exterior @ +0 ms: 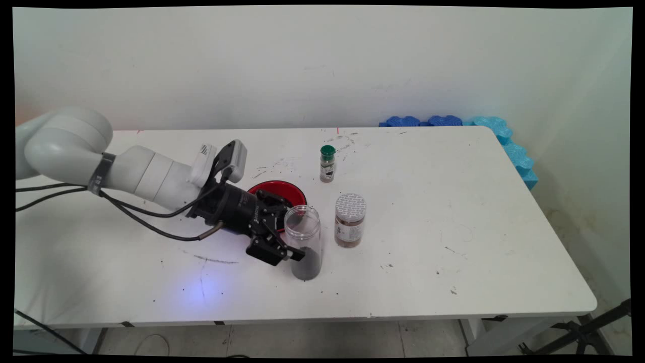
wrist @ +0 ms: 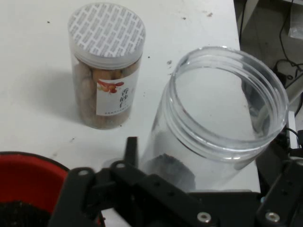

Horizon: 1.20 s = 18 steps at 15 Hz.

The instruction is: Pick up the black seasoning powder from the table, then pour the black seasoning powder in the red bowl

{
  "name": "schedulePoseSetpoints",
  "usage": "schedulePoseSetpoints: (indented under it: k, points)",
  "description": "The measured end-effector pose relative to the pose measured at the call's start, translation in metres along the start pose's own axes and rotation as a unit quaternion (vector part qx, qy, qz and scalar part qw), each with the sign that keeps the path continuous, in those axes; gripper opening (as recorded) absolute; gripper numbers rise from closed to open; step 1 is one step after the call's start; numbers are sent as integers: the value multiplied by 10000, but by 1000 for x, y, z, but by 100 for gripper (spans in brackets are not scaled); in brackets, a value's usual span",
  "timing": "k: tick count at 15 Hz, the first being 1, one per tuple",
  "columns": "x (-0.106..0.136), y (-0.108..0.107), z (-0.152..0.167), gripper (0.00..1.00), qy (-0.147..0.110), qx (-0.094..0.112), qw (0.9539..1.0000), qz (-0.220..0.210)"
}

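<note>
The open jar (exterior: 304,242) (wrist: 222,123) looks like clear, glossy plastic, dark grainy stuff at its bottom; the sealed jar (exterior: 349,220) (wrist: 106,66) is clear plastic too, with a printed foil top and paper label; the bowl (exterior: 282,190) (wrist: 28,172) shines red; the table (exterior: 453,227) is matt white, scuffed; the gripper (exterior: 282,237) is matt black.

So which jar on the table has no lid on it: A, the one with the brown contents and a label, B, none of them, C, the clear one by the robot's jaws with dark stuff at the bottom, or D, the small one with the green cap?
C: the clear jar shows an open rim with nothing over it, while the labelled jar has a patterned seal and the small bottle a green cap.
</note>
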Motion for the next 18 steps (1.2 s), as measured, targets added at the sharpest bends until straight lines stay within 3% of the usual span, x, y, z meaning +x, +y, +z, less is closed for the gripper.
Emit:
schedulePoseSetpoints:
  k: [1,2,9,13,18]
  points:
    - [0,0,1,100,-9,0,10000,5]
    - [0,0,1,0,-12,2,10000,9]
    - [7,4,-10,0,-8,-85,9997,218]
    - [23,4,-40,0,73,-96,9996,260]
    - [44,-1,-81,0,-8,-44,9999,153]
